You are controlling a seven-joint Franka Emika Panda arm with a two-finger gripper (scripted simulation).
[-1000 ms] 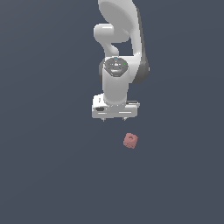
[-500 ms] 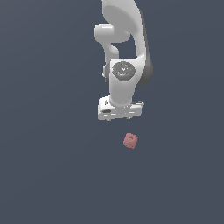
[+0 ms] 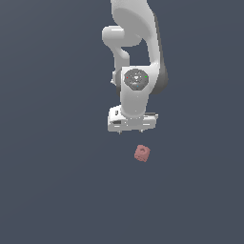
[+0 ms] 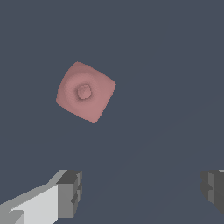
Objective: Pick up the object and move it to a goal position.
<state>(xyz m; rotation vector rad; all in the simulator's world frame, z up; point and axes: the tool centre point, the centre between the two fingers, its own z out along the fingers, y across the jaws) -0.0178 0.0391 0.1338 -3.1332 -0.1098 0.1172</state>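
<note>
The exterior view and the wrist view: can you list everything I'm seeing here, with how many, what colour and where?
Pink lump: one, dusty pink, blocky-rounded with a round dimple on the face seen in the wrist view; lies on the floor, just below the arm's hand and a little toward the exterior view's right, touched by nothing.
Floor: one, plain dark grey-blue, fills the whole background.
Robot arm: one, white with dark joints, reaches down from the top of the exterior view.
Gripper: one, white body with grey fingers, spread wide open and empty, above the lump.
</note>
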